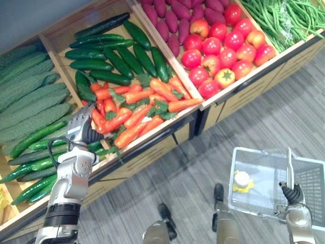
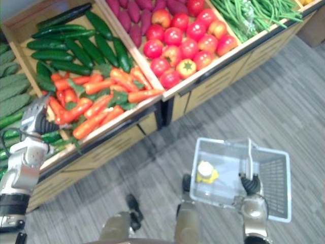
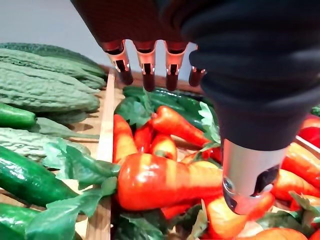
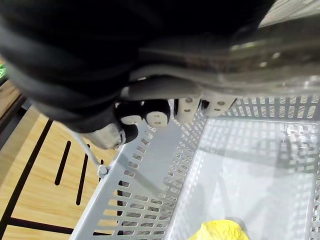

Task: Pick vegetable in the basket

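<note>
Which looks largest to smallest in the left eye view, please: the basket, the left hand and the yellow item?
1. Basket
2. Left hand
3. Yellow item
The hand may sit nearer the camera, but the gaps in size are clear.

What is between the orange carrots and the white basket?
The wooden stand's front, then bare grey floor, lie between the orange carrots and the white mesh basket, seen in the left eye view.

Two head views look down, sharing carrots (image 1: pixel 137 114) and basket (image 1: pixel 310 185), wrist views very close.
</note>
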Motion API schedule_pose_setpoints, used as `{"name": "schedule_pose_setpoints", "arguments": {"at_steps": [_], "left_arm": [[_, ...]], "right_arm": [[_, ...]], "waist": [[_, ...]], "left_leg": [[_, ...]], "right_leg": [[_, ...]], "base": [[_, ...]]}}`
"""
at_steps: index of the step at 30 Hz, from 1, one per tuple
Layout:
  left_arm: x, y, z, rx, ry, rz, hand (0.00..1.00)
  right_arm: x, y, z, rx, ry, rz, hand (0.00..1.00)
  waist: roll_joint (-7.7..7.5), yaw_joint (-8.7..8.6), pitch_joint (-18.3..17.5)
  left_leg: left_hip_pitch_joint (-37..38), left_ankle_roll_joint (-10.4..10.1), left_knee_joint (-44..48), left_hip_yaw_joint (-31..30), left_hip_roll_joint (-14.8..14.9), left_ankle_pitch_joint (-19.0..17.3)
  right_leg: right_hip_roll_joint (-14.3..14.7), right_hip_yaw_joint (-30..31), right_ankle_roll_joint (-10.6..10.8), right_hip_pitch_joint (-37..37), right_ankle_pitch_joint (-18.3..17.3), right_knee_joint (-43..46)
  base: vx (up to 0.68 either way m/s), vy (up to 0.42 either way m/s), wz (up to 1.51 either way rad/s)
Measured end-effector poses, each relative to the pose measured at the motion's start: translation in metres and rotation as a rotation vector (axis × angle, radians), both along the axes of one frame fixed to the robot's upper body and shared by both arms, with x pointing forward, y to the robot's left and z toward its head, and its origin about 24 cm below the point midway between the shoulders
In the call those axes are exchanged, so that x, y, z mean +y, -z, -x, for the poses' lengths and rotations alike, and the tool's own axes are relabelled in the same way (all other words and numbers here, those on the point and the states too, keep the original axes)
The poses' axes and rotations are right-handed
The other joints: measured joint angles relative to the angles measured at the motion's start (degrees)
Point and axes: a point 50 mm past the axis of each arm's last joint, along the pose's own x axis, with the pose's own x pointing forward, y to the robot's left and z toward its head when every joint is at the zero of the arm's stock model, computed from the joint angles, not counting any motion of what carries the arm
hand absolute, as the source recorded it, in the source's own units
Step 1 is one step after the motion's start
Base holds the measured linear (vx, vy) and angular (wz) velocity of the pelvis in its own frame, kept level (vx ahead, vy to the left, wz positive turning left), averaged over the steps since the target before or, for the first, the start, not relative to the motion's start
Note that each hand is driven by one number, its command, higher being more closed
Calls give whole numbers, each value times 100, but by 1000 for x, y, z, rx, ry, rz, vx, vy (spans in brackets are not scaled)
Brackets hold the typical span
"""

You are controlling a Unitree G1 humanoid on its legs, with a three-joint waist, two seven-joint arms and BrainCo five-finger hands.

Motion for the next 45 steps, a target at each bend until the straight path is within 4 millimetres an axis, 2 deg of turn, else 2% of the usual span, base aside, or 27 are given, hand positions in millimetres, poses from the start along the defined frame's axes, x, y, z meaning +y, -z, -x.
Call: {"name": "schedule_pose_setpoints", "arguments": {"at_steps": [7, 15, 33, 42, 45], "left_arm": [[-7, 1, 6, 24, 58, -24, 0], [-6, -6, 6, 22, 75, -65, 0], [-5, -7, 5, 19, 67, -61, 0], [-3, -6, 4, 18, 59, -21, 0], [-4, -12, 1, -1, 64, -21, 0]], "right_arm": [[2, 3, 0, 13, -12, -5, 100], [5, 8, 2, 39, -20, -15, 100], [5, 8, 2, 44, -35, -25, 100], [5, 7, 0, 38, -38, -25, 100], [5, 7, 0, 38, -38, -24, 100]], "waist": [[1, 14, -1], [1, 19, -2], [-4, 106, 0], [-109, 139, 63], [-156, 139, 91]], "left_leg": [[6, 0, 2, 9, 0, 0], [-11, 0, 11, 10, -1, 0], [-299, 2, 28, -107, -11, 1], [-417, 3, 35, -127, -9, 1], [-417, 3, 35, -132, -12, 1]], "right_leg": [[5, 11, 0, 0, 0, 2], [22, 16, 0, -14, 0, 1], [12, -53, -1, -234, 1, -1], [16, -56, -31, -333, 24, -19], [10, -56, -31, -328, 24, -18]], "base": [[0, 0, 0], [0, 0, 0], [-9, -7, 2], [-4, -2, 0], [0, 0, 0]]}}
